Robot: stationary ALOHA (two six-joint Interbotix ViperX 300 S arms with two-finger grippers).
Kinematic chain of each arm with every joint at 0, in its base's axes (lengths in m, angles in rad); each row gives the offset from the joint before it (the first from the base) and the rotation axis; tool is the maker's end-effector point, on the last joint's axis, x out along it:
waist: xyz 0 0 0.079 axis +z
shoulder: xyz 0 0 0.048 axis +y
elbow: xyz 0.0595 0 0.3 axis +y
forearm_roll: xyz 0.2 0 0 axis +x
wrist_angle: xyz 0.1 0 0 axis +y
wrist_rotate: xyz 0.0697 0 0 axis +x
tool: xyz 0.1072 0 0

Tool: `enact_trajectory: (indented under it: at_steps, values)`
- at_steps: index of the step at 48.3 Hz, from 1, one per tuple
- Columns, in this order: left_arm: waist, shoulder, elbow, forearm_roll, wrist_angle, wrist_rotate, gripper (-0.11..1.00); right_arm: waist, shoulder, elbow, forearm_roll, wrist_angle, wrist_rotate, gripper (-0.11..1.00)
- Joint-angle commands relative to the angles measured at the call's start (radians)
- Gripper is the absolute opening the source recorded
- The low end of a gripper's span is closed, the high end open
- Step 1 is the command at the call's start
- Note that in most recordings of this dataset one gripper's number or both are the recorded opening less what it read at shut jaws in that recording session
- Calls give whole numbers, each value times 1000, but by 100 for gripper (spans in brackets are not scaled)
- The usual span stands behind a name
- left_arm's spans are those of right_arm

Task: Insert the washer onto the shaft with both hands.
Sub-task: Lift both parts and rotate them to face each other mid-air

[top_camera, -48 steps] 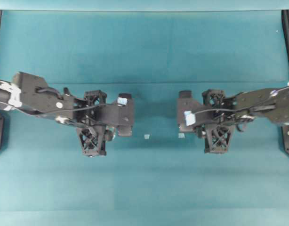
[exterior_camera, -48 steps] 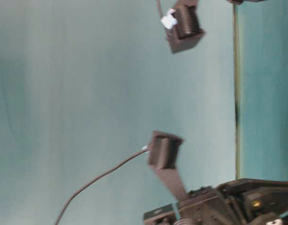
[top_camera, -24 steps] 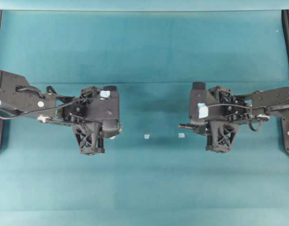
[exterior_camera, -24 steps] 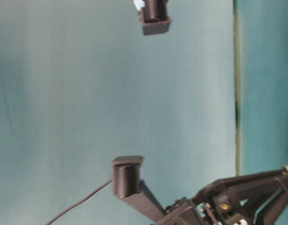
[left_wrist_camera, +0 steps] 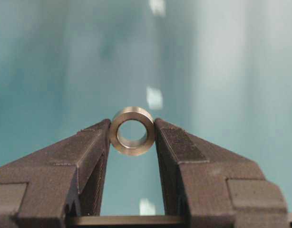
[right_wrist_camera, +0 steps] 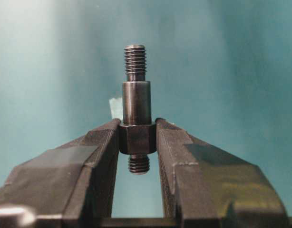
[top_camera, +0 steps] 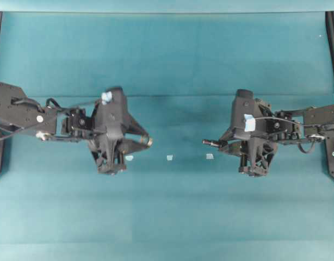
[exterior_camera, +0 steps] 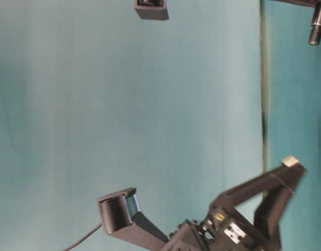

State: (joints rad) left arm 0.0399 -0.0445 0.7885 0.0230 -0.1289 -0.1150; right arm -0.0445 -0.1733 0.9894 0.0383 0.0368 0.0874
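Teal cloth [top_camera: 167, 65] covers the whole table under both arms. Left claw [left_wrist_camera: 132, 131] pinches the ring [left_wrist_camera: 132, 130] by its sides, and right claw [right_wrist_camera: 138, 137] is shut on the rod [right_wrist_camera: 136, 107] at its thick middle. Both claws have tipped up since a second ago, so the hole and the thin screw end now point at each other, though well apart, ready to meet.

You've got two grippers, left gripper [top_camera: 147, 141] and right gripper [top_camera: 221, 144], one washer [left_wrist_camera: 132, 130], one shaft [right_wrist_camera: 136, 109], and three tape squares [top_camera: 169, 157] in a row on the teal mat [top_camera: 167, 54].
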Motion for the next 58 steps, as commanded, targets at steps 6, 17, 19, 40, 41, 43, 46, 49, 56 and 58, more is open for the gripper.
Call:
enact_trajectory:
  at_steps: [6, 17, 19, 40, 41, 43, 46, 49, 56, 58]
  values:
    - [-3, -11, -11, 0, -84, -18, 36, 14, -11, -2, 2, -55, 6, 0]
    - [-8, 3, -15, 0, -137, -55, 36, 35, 9, 0, 0, -87, 8, 0]
    - [-8, 6, -15, 0, -143, -67, 36, 40, 14, 0, 0, -97, 9, 0]
    - [-35, 49, -63, 0, -172, -83, 36, 69, 40, -5, 2, -178, 17, 0]
    - [-38, 55, -67, 0, -172, -83, 36, 69, 40, -3, 3, -184, 17, 0]
    - [-41, 63, -75, 0, -173, -83, 36, 72, 38, -2, 3, -195, 18, 0]
    - [-48, 75, -84, 0, -175, -86, 36, 75, 40, 0, 11, -209, 31, 0]
    - [-54, 91, -91, 0, -175, -95, 36, 75, 40, 0, 14, -219, 51, 0]
    - [-71, 121, -101, 0, -209, -133, 36, 83, 40, 3, 14, -249, 98, 0]
    - [-74, 129, -104, 0, -227, -143, 36, 89, 40, 5, 14, -253, 106, 0]
